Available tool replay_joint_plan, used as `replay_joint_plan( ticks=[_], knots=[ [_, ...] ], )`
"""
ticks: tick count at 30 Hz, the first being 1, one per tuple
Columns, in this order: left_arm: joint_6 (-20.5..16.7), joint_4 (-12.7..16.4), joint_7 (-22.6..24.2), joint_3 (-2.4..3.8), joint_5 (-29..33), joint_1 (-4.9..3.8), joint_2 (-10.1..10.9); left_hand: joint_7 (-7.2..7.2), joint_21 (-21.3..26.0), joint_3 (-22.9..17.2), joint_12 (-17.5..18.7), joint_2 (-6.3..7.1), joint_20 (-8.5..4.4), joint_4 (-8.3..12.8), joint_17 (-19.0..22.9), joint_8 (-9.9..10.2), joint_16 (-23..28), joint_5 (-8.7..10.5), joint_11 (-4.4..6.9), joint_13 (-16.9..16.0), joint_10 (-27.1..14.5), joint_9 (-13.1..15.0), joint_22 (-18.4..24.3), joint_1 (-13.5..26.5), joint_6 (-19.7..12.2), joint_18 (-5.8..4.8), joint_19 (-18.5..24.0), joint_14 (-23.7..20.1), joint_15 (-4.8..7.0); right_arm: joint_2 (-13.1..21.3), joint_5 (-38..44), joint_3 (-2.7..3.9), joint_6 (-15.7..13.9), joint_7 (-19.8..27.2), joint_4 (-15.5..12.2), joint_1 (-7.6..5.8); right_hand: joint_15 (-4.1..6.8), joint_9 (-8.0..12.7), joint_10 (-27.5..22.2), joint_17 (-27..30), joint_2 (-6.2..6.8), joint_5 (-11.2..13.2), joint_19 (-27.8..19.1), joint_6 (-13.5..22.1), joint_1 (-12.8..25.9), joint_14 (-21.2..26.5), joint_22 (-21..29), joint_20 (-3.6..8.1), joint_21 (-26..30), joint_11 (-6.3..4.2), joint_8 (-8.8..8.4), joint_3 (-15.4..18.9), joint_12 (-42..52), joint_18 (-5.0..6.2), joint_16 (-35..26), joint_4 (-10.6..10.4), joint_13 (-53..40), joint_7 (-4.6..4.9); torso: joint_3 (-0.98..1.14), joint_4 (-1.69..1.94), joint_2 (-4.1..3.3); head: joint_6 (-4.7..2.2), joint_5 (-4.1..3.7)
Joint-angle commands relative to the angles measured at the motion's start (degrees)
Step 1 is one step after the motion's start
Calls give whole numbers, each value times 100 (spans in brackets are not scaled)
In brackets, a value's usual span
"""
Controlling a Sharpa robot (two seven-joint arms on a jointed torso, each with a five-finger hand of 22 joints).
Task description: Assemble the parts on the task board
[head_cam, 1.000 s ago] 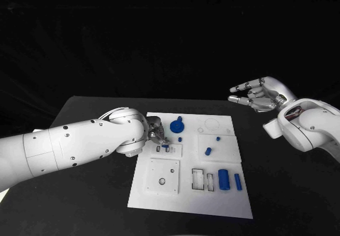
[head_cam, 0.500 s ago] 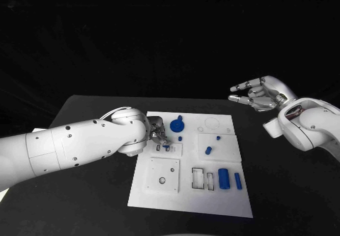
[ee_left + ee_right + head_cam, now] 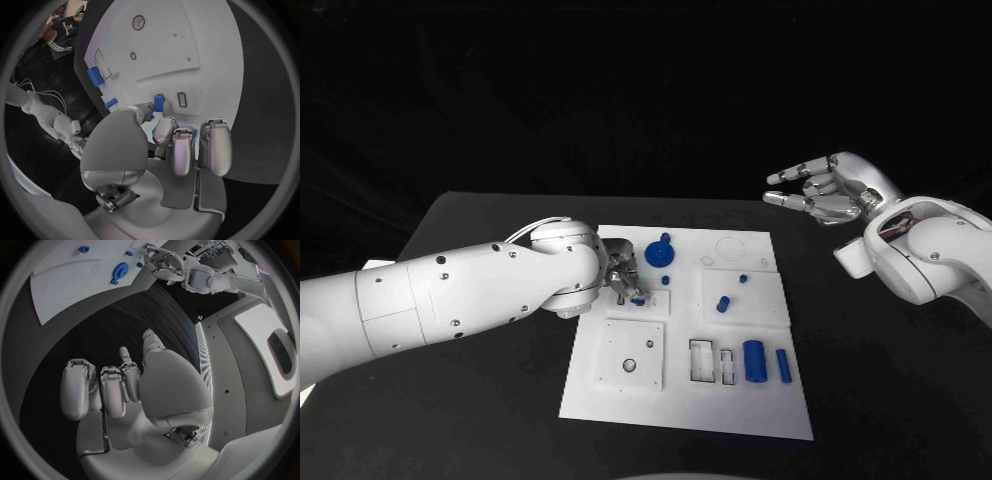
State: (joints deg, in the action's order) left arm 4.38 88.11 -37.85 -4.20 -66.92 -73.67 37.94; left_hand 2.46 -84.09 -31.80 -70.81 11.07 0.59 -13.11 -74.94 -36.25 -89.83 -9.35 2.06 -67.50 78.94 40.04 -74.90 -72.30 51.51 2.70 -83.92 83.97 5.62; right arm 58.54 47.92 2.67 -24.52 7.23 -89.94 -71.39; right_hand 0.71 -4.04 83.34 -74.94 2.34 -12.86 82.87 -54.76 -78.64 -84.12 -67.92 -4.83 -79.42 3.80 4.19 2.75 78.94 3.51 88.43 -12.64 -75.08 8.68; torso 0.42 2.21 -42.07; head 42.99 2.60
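The white task board (image 3: 733, 400) lies in the middle of the black table. My left hand (image 3: 620, 274) is down over the board's far left part. Its thumb and a fingertip pinch a small blue part (image 3: 159, 103) that stands in a slot, beside an empty slot (image 3: 181, 99). The same part (image 3: 638, 297) shows just below the fingers in the head view. A blue gear (image 3: 659, 255) sits right of that hand. My right hand (image 3: 822, 192) hangs raised beyond the board's far right corner, fingers apart and holding nothing.
Small blue pieces (image 3: 723, 304) (image 3: 743, 279) lie on the board's right half. A blue cylinder (image 3: 754, 362) and a blue bar (image 3: 783, 367) lie near the front right, beside two rectangular slots (image 3: 704, 361). A square plate (image 3: 630, 358) sits front left.
The left hand has barely shifted over the small blue part. The right hand holds its raised pose.
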Motion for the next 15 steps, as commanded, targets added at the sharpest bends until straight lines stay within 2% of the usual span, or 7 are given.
replay_joint_plan(
  ticks=[1,15],
  knots=[
    [229,-8,-3,-4,-24,11,-21,-11,-16,-978,-17,-23,19,928,-1506,-17,-17,-24,-6,-2,39,7,-521,-42,26,-64,-303,603,-20,-6,43,1,78,45,0,4,9,-2,-43,-1218,-33,-28,-36,-53,15,-515,5,-5,39,-11,20,24,-35,74,-27,10,-692,1,2,-1,1,13,3],
    [418,-78,-33,-6,-24,14,-33,-25,-11,-977,-23,-13,17,909,-1506,-13,-17,-14,0,-8,52,13,-513,30,53,-62,-299,603,-18,-6,42,1,83,54,-9,5,9,-2,-43,-1218,-33,-28,-36,-53,15,-515,5,-5,39,-11,20,24,-35,74,-27,10,-692,1,4,-2,-3,37,12]
  ],
)
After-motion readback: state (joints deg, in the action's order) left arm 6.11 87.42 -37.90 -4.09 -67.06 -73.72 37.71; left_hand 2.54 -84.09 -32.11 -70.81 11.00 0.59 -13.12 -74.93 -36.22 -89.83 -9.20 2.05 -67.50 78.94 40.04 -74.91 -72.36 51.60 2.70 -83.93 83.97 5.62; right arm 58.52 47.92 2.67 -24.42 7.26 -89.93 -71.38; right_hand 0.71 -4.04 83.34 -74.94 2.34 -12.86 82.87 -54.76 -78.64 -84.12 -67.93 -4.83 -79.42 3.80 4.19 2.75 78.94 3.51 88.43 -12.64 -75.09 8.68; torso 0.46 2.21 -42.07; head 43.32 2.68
